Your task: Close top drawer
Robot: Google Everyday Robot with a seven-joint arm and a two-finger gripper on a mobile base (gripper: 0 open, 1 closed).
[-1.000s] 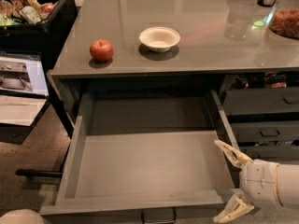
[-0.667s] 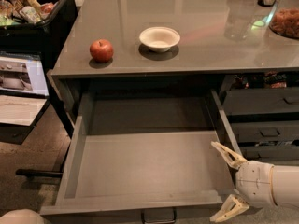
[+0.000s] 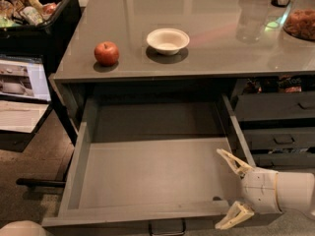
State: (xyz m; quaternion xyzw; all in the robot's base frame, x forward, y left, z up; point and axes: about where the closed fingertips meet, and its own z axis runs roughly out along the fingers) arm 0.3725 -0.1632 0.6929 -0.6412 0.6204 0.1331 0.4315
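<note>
1. The top drawer [image 3: 147, 173] stands pulled far out at six o'clock, under the counter [image 3: 211, 58]
2. My gripper [image 3: 229, 191] sits at four o'clock, spread wide and holding nothing, at that drawer's front right corner
3. An apple [image 3: 107, 53] and a bowl [image 3: 168, 41] stand at eleven o'clock

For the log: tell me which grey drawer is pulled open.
The wide top drawer under the countertop, its tray pulled out; the narrower drawers at right sit pushed in. The end effector is open at its front right corner.
</note>
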